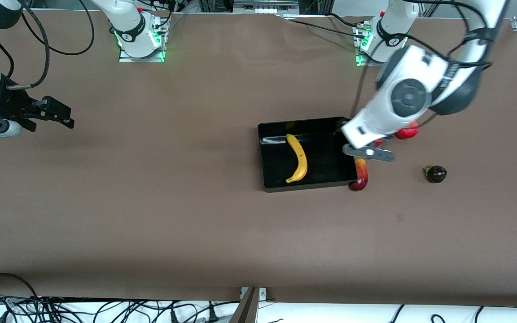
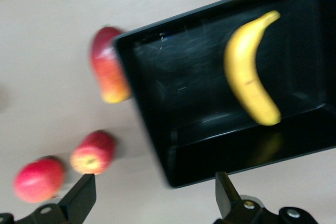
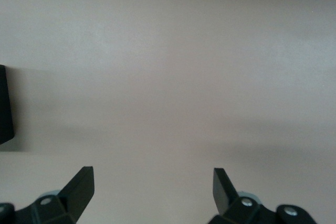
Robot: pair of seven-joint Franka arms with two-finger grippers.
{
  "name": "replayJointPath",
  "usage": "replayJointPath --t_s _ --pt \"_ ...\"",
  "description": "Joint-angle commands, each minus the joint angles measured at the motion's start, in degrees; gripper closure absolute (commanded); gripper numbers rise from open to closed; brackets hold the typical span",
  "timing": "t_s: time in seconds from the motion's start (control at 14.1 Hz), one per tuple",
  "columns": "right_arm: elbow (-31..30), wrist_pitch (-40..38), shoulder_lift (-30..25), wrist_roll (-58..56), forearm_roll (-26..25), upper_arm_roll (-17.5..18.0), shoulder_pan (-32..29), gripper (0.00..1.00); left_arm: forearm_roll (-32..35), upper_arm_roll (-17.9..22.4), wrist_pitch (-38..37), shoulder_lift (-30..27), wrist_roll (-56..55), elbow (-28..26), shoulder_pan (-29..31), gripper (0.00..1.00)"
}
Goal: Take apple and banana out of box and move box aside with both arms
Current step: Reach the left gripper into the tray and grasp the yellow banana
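The black box (image 1: pixel 269 154) sits mid-table with the yellow banana (image 1: pixel 297 158) lying in it. In the left wrist view the banana (image 2: pixel 252 69) rests on the floor of the box (image 2: pixel 157 129). My left gripper (image 2: pixel 152 195) hangs open and empty over the table, just off the box's corner at the left arm's end. The small red and yellow apple (image 2: pixel 93 152) lies on the table close to one fingertip (image 2: pixel 81 195). In the front view the left wrist hides most of the apple (image 1: pixel 378 143). My right gripper (image 1: pixel 61 114) waits open over bare table at the right arm's end.
A longish red and yellow fruit (image 1: pixel 360 176) lies against the box's corner. A round red fruit (image 1: pixel 407 131) sits beside the apple, partly under the left arm. A dark purple fruit (image 1: pixel 435 173) lies toward the left arm's end. Cables run along the table's edges.
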Motion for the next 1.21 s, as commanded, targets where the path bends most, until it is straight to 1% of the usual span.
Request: replayJointPath --t_s 0.0,0.21,0.36,0.64,0.71,0.78,0.85,0.92,1.0,1.14 --pt "0.6 -0.4 -0.2 0.1 -0.9 0.1 0.1 0.00 1.7 0.4 6.5 11.3 -9.5 5.8 -6.9 0.00" --pt "0.5 -0.4 -0.2 -0.1 -0.9 0.1 0.1 0.00 6.3 0.4 16.3 19.2 -9.6 4.1 -8.0 0.00" --pt "0.5 -0.6 -0.2 -0.2 -0.9 0.1 0.1 0.00 9.8 0.4 22.0 21.1 -10.4 1.4 -8.8 0.00" --pt "0.4 -0.8 -0.2 -0.5 -0.9 0.1 0.1 0.00 10.5 0.5 27.5 24.7 -10.9 0.5 -8.8 0.00" --pt "0.5 -0.8 -0.2 -0.5 -1.0 0.1 0.2 0.00 10.5 0.5 27.8 25.3 -10.9 0.6 -9.0 0.28" --pt "0.5 -0.8 -0.2 -0.5 -1.0 0.1 0.2 0.00 10.5 0.5 27.7 25.4 -11.1 0.5 -9.0 0.63" --pt "0.5 -0.8 -0.2 -0.5 -0.9 0.1 0.2 0.00 10.5 0.5 27.7 25.4 -11.3 0.5 -9.0 0.85" --pt "0.5 -0.8 -0.2 -0.4 -0.9 0.1 0.2 0.00 10.5 0.5 27.5 25.3 -11.5 0.3 -8.8 0.98" --pt "0.5 -0.8 -0.2 -0.4 -0.9 0.1 0.2 0.00 10.5 0.5 27.0 24.9 -11.8 0.3 -8.7 1.00" --pt "0.4 -0.8 -0.2 -0.4 -0.9 0.1 0.1 0.00 10.5 0.4 25.1 22.9 -13.4 0.5 -8.6 1.00"
